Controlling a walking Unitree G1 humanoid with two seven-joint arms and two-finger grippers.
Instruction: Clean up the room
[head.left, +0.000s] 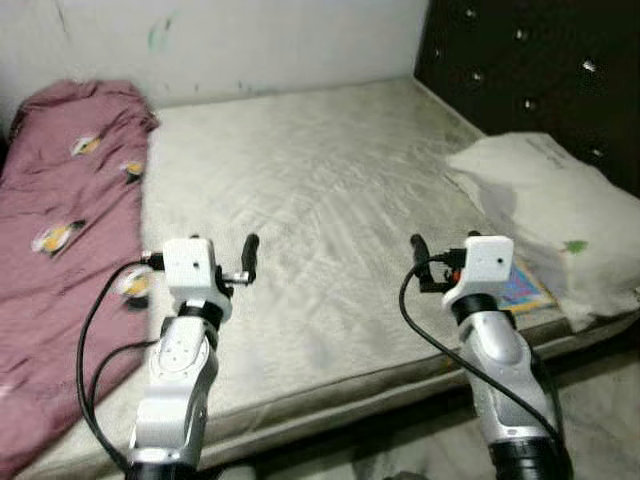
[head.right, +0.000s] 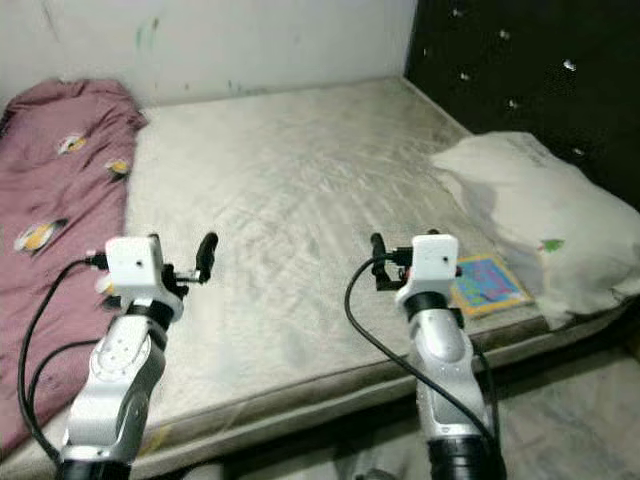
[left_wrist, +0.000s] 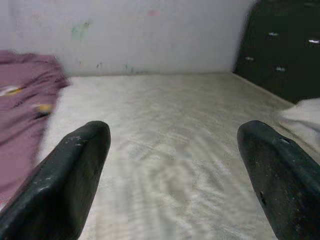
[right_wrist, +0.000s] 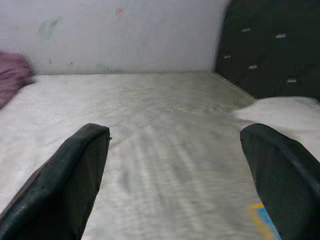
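1. While both arms reach over the bed (head.left: 330, 200), the left end effector (left_wrist: 175, 165) and right end effector (right_wrist: 175, 170) hover spread wide, holding nothing.
2. Left lies a maroon blanket (head.left: 60, 230).
3. Right, a white pillow (head.left: 545, 210) rests beside a colourful book (head.right: 487, 282), against the dark headboard (head.left: 540, 70).

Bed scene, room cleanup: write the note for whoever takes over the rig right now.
Left tool: open, holding nothing, raised over the mattress near the blanket.
Right tool: open, holding nothing, raised over the mattress near the pillow.
Blanket: maroon, crumpled along the robot's left side of the bed.
Pillow: white, on the right by the dark headboard.
Book: colourful, flat, beside the pillow at the near edge.
Done: nothing evident.
Left: probably straighten the blanket and clear the book.
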